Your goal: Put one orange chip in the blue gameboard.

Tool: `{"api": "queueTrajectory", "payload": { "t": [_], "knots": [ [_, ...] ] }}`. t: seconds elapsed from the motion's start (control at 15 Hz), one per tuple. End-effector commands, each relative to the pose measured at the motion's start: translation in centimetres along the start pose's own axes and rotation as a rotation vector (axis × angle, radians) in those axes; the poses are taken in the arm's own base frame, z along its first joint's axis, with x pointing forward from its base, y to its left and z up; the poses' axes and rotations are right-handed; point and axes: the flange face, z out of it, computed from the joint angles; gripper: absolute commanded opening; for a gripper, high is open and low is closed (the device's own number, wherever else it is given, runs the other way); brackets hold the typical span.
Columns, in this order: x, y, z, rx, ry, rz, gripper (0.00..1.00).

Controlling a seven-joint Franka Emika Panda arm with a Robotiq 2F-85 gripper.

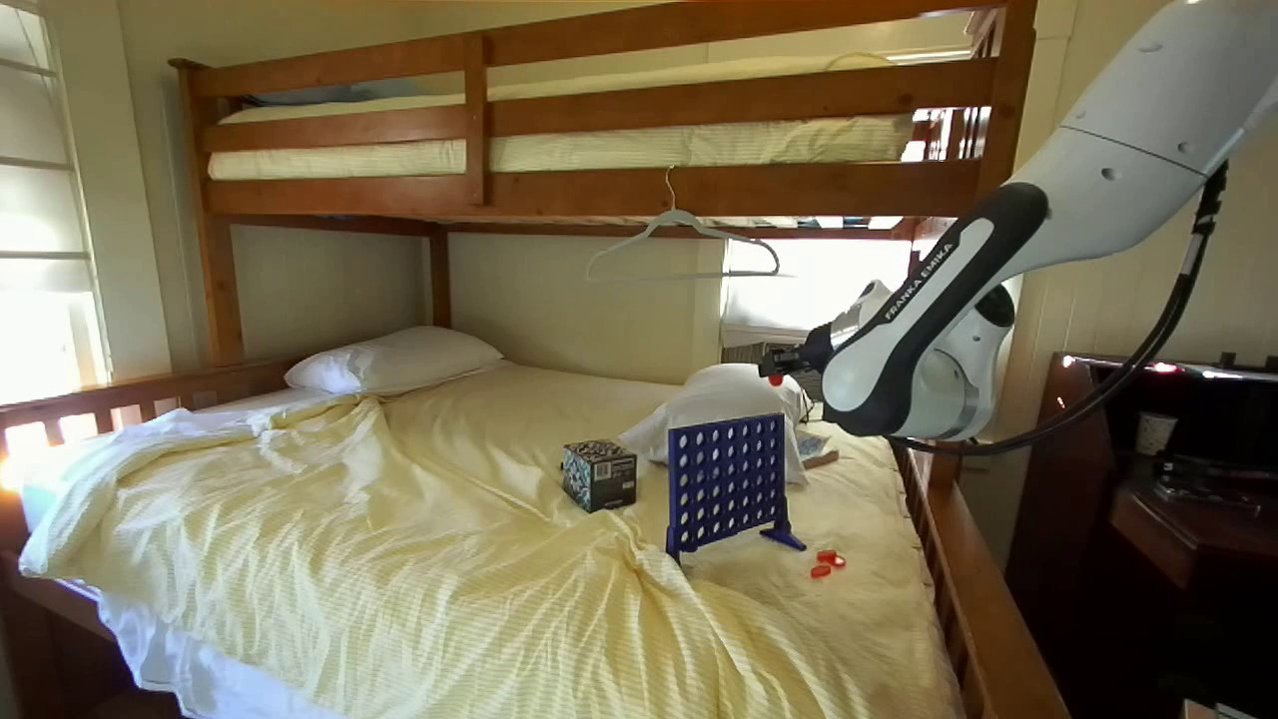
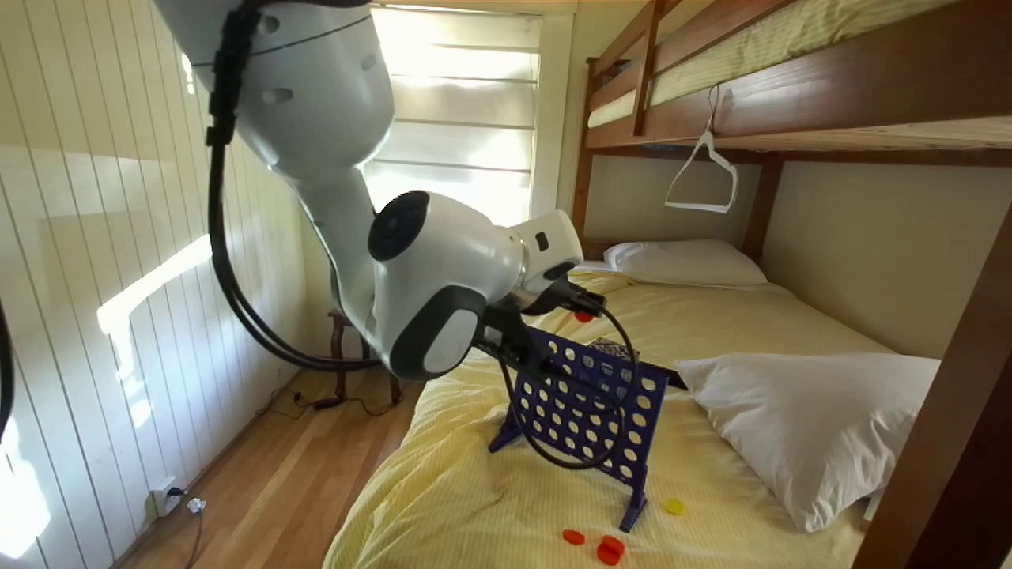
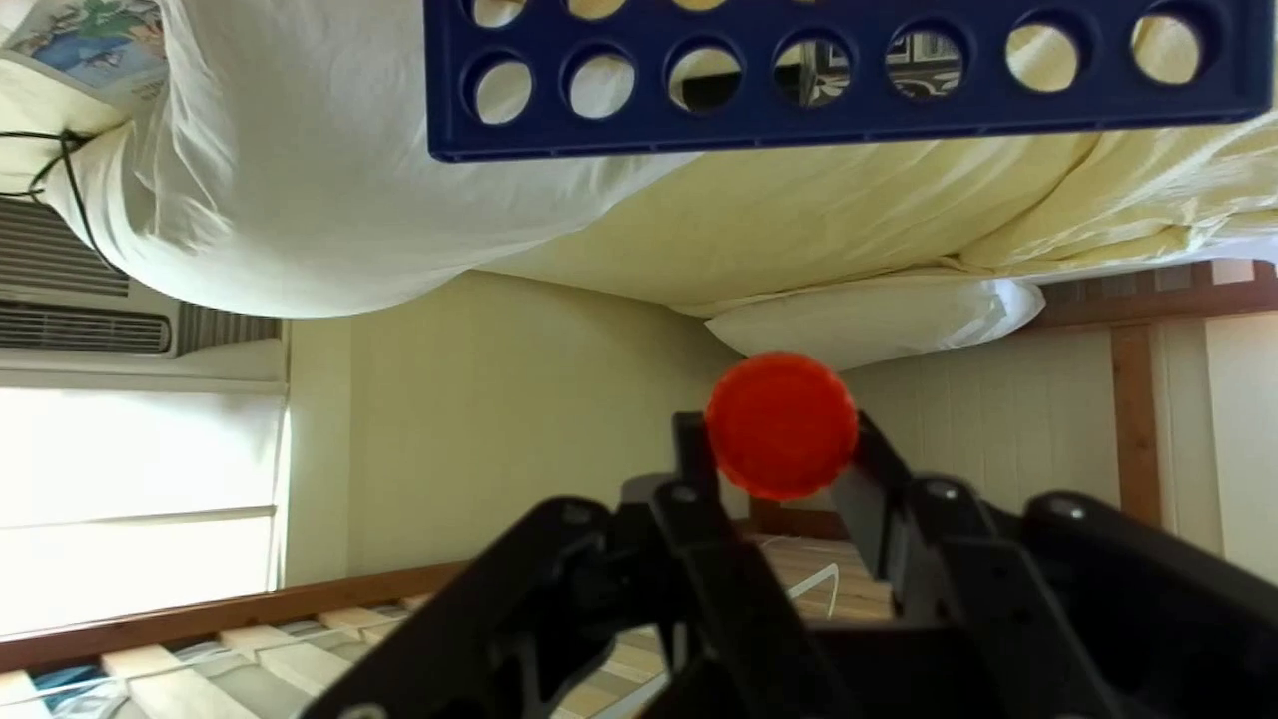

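The blue gameboard (image 1: 722, 481) stands upright on its feet on the bed. It also shows in an exterior view (image 2: 644, 411), partly behind the arm and its cable. In the wrist view its rim (image 3: 849, 128) crosses the top. My gripper (image 3: 782, 429) is shut on an orange chip (image 3: 774, 424), pinched by its edges between the fingertips. In both exterior views the gripper (image 1: 777, 361) (image 2: 591, 302) is above the height of the board, with the chip (image 1: 776, 379) (image 2: 583, 317) apart from it. Several loose orange chips (image 1: 821, 571) (image 2: 610, 550) lie on the bed near a foot.
A dark patterned cube (image 1: 599, 475) sits beside the board. A white pillow (image 1: 714, 399) (image 2: 814, 419) and a book (image 1: 817, 449) lie near it. A yellow chip (image 2: 674, 506) lies by a foot. A hanger (image 1: 679, 225) hangs from the upper bunk rail (image 1: 599, 190). A wooden side rail (image 1: 983, 599) edges the bed.
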Motion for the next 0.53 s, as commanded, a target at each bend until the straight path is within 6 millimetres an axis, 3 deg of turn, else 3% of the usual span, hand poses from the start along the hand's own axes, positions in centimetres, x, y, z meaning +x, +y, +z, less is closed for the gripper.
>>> {"api": "queueTrajectory", "payload": {
  "t": [0.0, 0.47],
  "knots": [
    [0.1, 0.6, 1.7, 0.01, 0.009, 0.014, 0.1],
    [-0.6, 0.5, 4.2, 0.049, 0.004, -0.01, 0.1]
  ]
}}
